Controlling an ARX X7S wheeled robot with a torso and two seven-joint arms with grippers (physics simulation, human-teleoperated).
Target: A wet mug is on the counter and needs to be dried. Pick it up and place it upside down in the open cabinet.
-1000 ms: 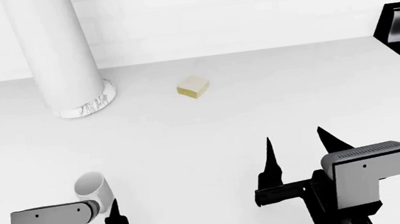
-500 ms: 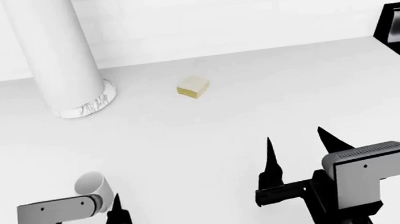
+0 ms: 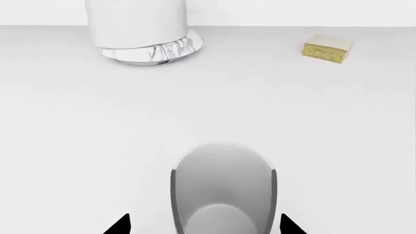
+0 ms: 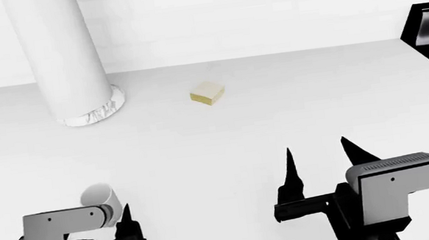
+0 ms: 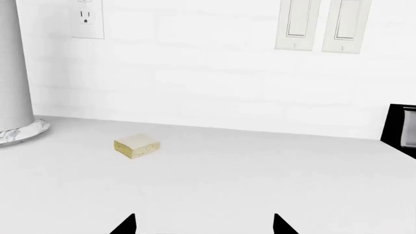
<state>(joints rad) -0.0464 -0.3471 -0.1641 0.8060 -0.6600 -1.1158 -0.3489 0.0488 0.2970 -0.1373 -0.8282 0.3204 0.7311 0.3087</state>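
No writing was legible; the white surface point(image 4: 225, 137) met a tiled wall w/ outlet point(image 5: 87, 18) & switches point(image 5: 323, 25), left pincer point(image 3: 201, 225) spread round the mug point(image 3: 223, 187), right pincer point(image 4: 322, 153) spread, holding nothing.

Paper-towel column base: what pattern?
Grey-veined white marble on the column base, clearest in the left wrist view.
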